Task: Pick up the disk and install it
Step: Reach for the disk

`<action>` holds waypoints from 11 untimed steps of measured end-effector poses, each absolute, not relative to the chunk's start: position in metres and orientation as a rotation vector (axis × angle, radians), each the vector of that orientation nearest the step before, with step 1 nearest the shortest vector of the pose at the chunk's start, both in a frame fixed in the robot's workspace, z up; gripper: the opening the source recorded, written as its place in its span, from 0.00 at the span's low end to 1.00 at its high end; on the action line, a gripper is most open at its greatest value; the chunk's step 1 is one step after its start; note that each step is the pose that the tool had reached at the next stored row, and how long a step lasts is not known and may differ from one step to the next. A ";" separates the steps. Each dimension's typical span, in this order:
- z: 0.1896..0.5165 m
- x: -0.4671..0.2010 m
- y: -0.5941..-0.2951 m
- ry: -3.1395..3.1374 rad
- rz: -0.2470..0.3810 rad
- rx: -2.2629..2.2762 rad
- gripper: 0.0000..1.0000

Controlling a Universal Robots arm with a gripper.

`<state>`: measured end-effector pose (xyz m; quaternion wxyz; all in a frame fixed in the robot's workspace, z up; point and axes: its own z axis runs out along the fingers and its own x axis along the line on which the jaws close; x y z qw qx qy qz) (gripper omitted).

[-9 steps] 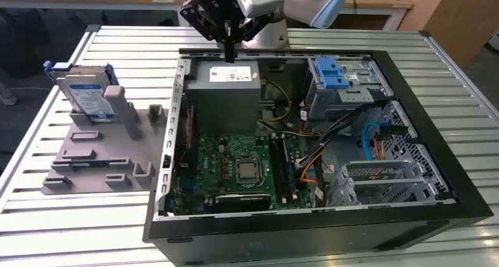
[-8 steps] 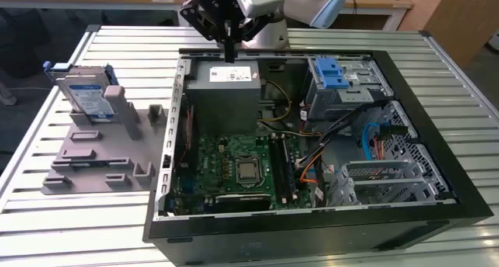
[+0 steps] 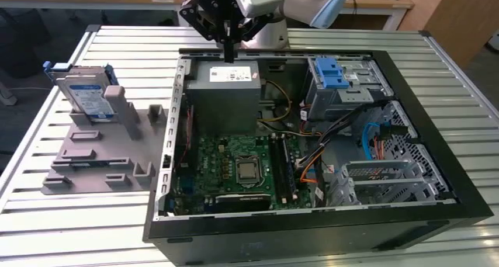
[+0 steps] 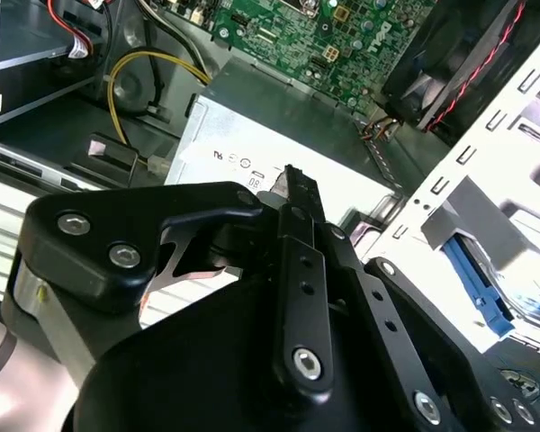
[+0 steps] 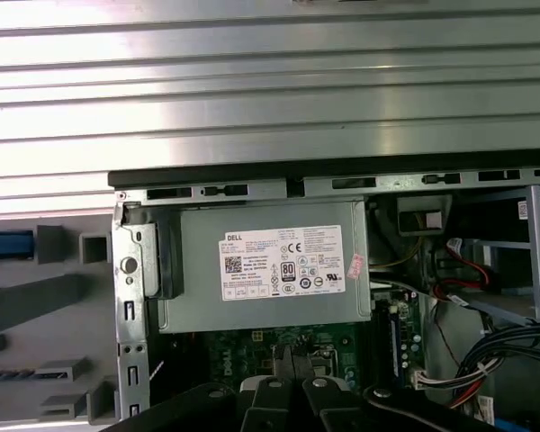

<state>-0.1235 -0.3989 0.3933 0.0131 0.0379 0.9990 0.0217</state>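
Our gripper [image 3: 229, 56] hangs over the grey power supply box [image 3: 226, 97] inside the open computer case [image 3: 312, 229], its fingers pressed together on nothing. From the exterior view's left, we see the disk [image 3: 84, 97] standing upright in a grey fixture [image 3: 93, 162] on the slatted table [image 3: 70, 232], well apart from the gripper. Next comes the motherboard [image 3: 234, 167], then the blue drive bay [image 3: 335, 80].

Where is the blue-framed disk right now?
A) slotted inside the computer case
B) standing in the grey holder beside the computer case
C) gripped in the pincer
B: the disk stands in the grey holder at the exterior view's left, outside the computer case, apart from the pincer.
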 end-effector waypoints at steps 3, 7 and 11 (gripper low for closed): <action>0.393 -0.127 -0.399 3.113 0.068 0.118 0.11; 0.393 -0.132 -0.399 3.112 0.068 0.118 0.11; 0.393 -0.135 -0.399 3.112 0.068 0.118 0.11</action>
